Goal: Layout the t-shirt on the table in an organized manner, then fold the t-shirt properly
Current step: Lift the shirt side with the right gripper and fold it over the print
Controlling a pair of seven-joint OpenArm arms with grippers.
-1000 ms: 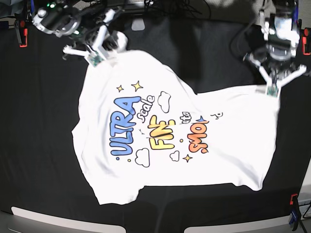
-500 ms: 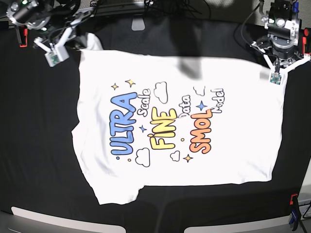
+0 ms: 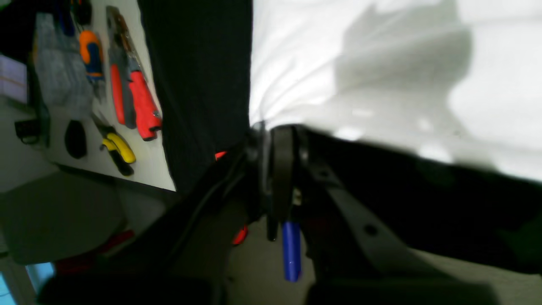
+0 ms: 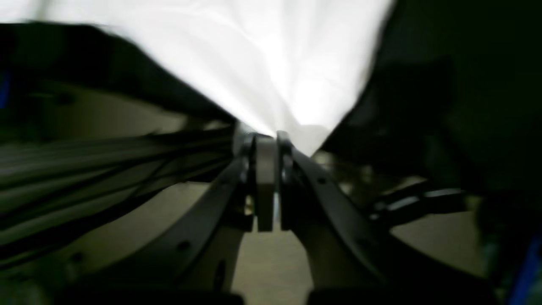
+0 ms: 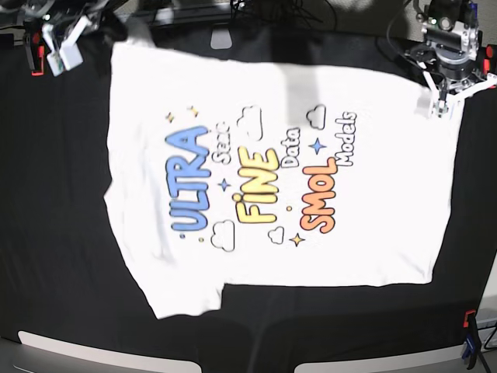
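Note:
The white t-shirt (image 5: 264,179) lies print side up on the table (image 5: 54,233), its coloured lettering fully visible. It is stretched between my two grippers along its far edge. In the base view my right gripper (image 5: 116,33) is at the far left, shut on that corner of the shirt. My left gripper (image 5: 439,101) is at the far right, shut on the other far corner. The right wrist view shows white t-shirt cloth (image 4: 271,72) fanning out from the closed gripper (image 4: 266,136). The left wrist view shows t-shirt cloth (image 3: 381,63) pinched in the closed gripper (image 3: 261,127).
A red clamp (image 5: 34,58) sits at the table's far left edge and another red clamp (image 5: 469,318) at the near right. Past the table edge, red, orange and yellow hand tools (image 3: 139,101) lie on a pale surface. Black cloth borders the shirt on all sides.
Both grippers have pulled the shirt's far edge toward the far side and outward. The crease in the middle has gone and the lettering now lies flat.

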